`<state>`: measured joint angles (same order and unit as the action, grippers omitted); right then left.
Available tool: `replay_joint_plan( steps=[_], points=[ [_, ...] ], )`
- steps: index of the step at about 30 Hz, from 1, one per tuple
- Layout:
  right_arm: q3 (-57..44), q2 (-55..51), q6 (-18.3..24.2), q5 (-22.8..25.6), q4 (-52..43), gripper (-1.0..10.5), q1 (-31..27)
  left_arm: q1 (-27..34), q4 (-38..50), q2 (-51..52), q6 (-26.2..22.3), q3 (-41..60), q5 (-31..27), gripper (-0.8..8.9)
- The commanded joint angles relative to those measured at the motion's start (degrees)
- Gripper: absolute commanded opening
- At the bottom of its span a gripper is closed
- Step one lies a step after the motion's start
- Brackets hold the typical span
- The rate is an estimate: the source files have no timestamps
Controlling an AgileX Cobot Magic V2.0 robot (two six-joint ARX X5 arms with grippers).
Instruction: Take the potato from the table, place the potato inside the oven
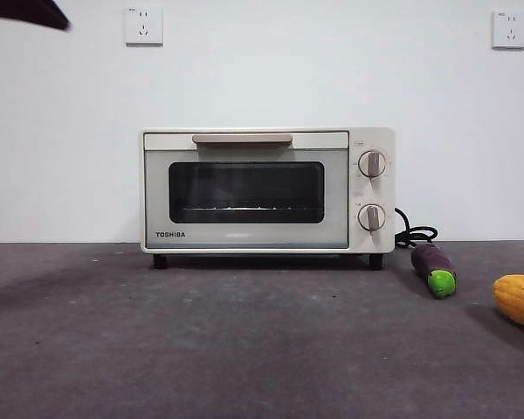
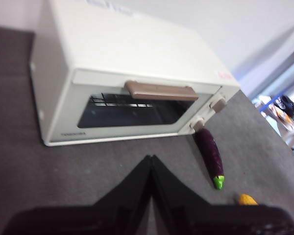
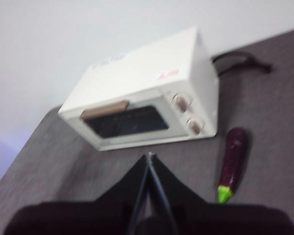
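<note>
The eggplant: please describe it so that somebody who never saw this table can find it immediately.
Find the cream-white oven at the back of the dark grey table, then follow its black cord on the knob side. The eggplant lies on the table just in front of that cord. It is glossy, dark purple with a bright green end, unlike the yellow corn cob lying nearby.

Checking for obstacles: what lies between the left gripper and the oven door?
Only bare table, as the left wrist view shows. The left gripper, shut, points at the closed oven; the eggplant lies off to the side.
</note>
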<state>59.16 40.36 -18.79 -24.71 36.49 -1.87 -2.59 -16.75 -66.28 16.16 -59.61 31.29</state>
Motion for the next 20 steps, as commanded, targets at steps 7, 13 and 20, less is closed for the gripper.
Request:
replay_joint_plan(
  steps=[7, 13, 20],
  points=[
    [7.5, 7.7, 3.2, -3.2, 9.9, 0.0, 0.0, -5.9, -6.1, -17.6, 0.1, -16.4, 0.2, -0.06],
    [9.2, 9.4, 4.0, -4.6, 12.5, 0.0, 0.0, -8.9, -10.1, -28.2, 0.1, -28.9, 0.0, -0.06],
    [9.2, 9.4, 4.1, -5.1, 14.4, 0.0, 0.0, -11.3, -13.3, -37.6, 0.1, -40.3, -1.3, -0.06]
  ],
)
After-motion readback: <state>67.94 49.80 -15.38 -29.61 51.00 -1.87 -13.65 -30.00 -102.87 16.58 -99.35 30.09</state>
